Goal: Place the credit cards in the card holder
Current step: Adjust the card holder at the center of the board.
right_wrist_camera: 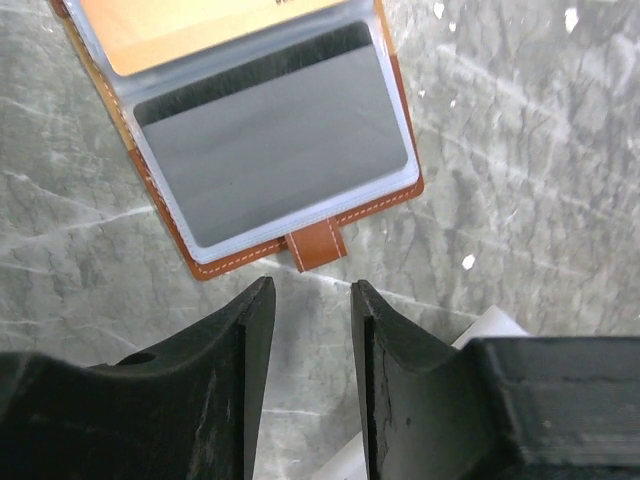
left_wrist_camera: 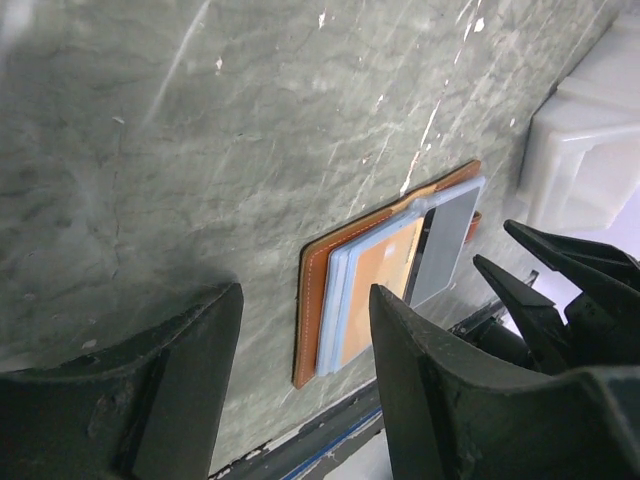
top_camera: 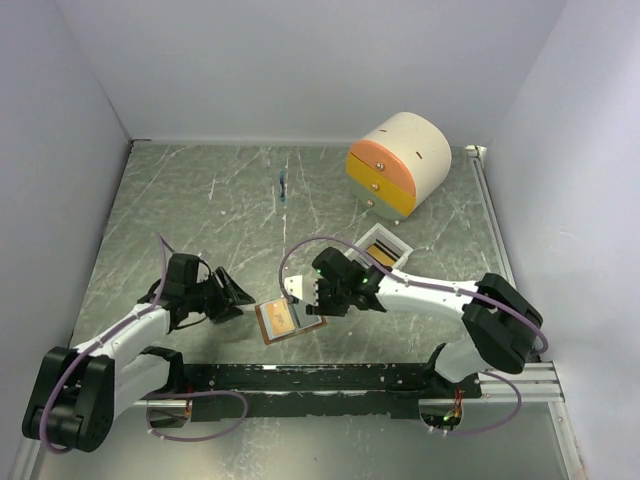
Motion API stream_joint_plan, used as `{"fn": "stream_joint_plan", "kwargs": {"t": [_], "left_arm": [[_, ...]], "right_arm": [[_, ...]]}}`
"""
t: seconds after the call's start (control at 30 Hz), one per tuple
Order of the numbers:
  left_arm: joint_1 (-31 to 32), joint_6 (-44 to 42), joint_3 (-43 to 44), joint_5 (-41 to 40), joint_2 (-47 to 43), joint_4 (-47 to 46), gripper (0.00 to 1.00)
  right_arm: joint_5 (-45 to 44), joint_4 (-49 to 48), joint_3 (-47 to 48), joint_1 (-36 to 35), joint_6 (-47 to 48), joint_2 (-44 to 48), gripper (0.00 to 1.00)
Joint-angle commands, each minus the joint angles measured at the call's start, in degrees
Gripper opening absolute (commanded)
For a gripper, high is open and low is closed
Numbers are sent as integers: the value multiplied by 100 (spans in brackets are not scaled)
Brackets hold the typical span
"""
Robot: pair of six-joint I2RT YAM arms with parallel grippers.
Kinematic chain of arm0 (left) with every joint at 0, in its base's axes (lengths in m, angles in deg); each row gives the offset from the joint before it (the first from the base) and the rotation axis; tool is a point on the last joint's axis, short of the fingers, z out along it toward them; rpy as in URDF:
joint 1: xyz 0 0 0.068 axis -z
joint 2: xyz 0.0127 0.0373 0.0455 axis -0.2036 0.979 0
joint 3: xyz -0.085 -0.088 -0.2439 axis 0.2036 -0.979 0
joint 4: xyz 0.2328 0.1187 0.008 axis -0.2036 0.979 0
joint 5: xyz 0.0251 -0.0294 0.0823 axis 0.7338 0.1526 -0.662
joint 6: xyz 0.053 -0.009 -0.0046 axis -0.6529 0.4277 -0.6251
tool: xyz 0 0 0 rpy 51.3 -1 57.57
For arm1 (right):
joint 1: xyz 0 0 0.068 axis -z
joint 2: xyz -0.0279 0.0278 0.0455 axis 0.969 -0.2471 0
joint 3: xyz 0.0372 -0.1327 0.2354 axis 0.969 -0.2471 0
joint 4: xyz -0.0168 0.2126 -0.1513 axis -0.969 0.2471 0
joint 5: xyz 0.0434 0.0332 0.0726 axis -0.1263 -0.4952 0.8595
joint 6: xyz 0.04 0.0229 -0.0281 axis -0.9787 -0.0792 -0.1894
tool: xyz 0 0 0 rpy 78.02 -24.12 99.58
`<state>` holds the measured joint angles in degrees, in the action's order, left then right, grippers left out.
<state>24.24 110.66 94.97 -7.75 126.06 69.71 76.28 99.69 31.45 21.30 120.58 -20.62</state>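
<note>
Brown leather bifold card holder [right_wrist_camera: 318, 243]: one, open flat on grey marbled desk [right_wrist_camera: 520, 150] between two claws. Right claw [right_wrist_camera: 312, 290] narrowly parted, empty, just beside its strap. Left claw [top_camera: 238, 300] wide, empty, near. Sleeved cards: one grey flat card [right_wrist_camera: 270, 150], one orange flat card [right_wrist_camera: 200, 30].

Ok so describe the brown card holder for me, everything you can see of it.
The card holder lies open and flat on the green marbled table, near one edge of the table. It looks like brown leather with pale stitching and a small closure tab on one edge. Clear plastic sleeves inside hold a grey card and an orange card. Only the table seems to touch it. The left gripper and right gripper, both open, sit close by.
</note>
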Motion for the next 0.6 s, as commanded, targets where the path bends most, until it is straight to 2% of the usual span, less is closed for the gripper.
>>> {"fn": "stream_joint_plan", "kwargs": {"t": [0.0,0.3,0.57], "left_arm": [[-45,41,-191,366,188,-406,65],[-45,77,-360,475,425,-804,63],[-45,54,-352,466,732,-1023,63]], "right_arm": [[403,114,229,50,459,-159,36],[566,230,588,49,674,-852,33],[751,151,577,-4,628,-1001,30]]}}
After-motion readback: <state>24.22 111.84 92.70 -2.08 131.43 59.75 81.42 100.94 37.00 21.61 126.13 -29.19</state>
